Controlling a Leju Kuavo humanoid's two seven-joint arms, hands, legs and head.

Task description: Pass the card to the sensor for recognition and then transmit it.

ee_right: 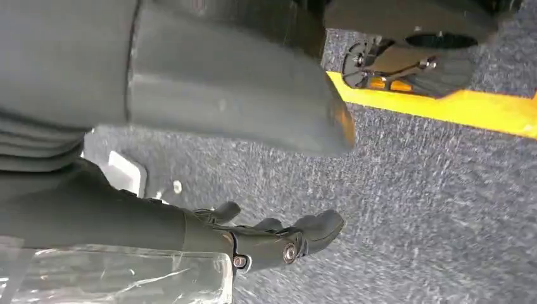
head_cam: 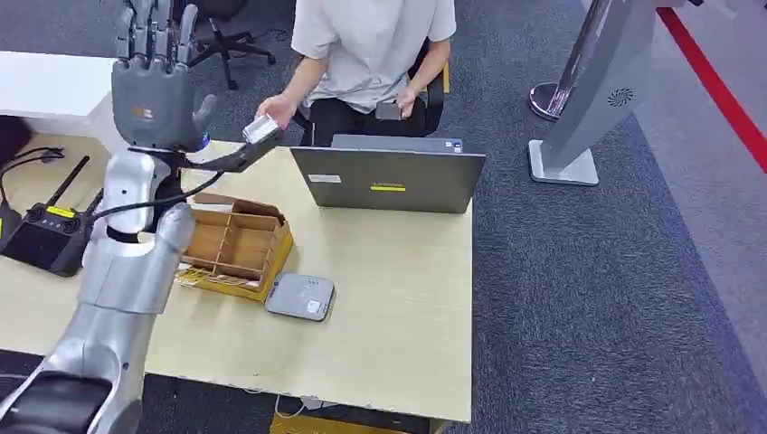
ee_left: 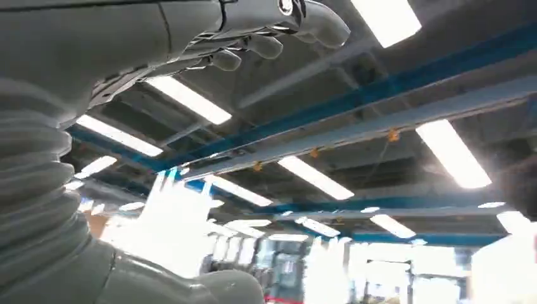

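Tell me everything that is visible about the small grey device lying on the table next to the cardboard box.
The grey device, probably the card sensor, is a flat, plastic-looking square pad with rounded corners. A small white label sits near its corner closest to the robot, and faint markings show on its top. It lies flat on the light wooden table, at the corner of the divided cardboard box, seemingly touching it. Neither a hand nor a card is on it.

Sensor [head_cam: 300, 297] on table [head_cam: 398, 298] — right of box [head_cam: 237, 246], before laptop [head_cam: 387, 176].

Matt pale wood-look bench [head_cam: 398, 307]; brown cardboard box [head_cam: 237, 244]; smooth grey plastic sensor [head_cam: 299, 297]; rough speckled carpet [head_cam: 579, 298].
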